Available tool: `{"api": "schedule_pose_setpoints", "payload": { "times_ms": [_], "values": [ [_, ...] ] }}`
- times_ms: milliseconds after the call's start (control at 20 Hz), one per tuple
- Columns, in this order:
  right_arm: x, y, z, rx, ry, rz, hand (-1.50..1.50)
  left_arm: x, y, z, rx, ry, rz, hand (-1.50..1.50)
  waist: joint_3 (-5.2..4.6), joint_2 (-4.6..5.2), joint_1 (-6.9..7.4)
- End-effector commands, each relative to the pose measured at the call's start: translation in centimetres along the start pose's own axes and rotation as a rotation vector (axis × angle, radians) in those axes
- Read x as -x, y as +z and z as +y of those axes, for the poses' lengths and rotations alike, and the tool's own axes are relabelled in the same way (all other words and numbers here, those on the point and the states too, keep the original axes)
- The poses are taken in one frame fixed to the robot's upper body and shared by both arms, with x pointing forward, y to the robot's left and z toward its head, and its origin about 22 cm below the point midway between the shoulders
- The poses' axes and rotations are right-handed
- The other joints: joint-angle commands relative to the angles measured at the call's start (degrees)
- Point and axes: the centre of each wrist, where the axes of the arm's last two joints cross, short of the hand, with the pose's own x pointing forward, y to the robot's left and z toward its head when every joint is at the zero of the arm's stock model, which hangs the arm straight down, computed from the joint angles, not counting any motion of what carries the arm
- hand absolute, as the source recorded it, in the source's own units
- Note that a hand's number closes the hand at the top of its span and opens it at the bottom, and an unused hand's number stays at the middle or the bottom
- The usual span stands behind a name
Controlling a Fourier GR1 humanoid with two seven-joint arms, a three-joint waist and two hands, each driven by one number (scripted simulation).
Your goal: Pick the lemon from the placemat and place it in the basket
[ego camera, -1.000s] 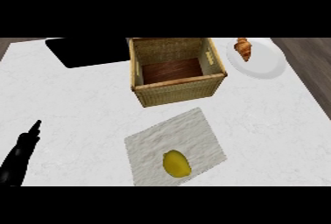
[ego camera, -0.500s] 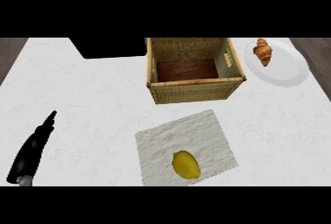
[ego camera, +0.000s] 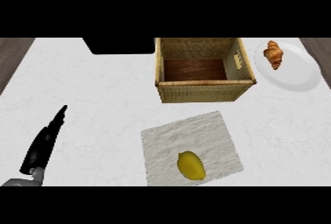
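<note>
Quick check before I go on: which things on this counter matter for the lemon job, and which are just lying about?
Belongs to the job:
- lemon, lying on the placemat
- placemat
- basket, nothing visible inside
- left hand, fingers straight, off to the left

Just lying about:
- croissant
- white plate under it
- dark object at the far edge

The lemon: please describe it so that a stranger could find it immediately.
On the white counter, find the woven basket; nearer the robot lies a pale placemat. The lemon rests on its near part, the only yellow thing there.
</note>
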Motion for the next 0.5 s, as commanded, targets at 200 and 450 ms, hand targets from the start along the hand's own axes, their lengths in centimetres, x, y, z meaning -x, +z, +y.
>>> {"api": "schedule_pose_setpoints", "payload": {
  "times_ms": [200, 450],
  "values": [
    [1.4, -0.8, 3.5, 0.069, 0.068, -0.035, -1.50, 1.5, -0.3, -0.5, 0.025, -0.010, -0.016, 0.00, -0.05, 0.27, 0.79],
    [3.0, -2.5, 4.5, 0.102, 0.086, -0.046, -1.50, -0.6, -0.1, 0.5, 0.007, -0.009, -0.014, 0.00, -0.04, 0.29, 1.00]
  ]
}}
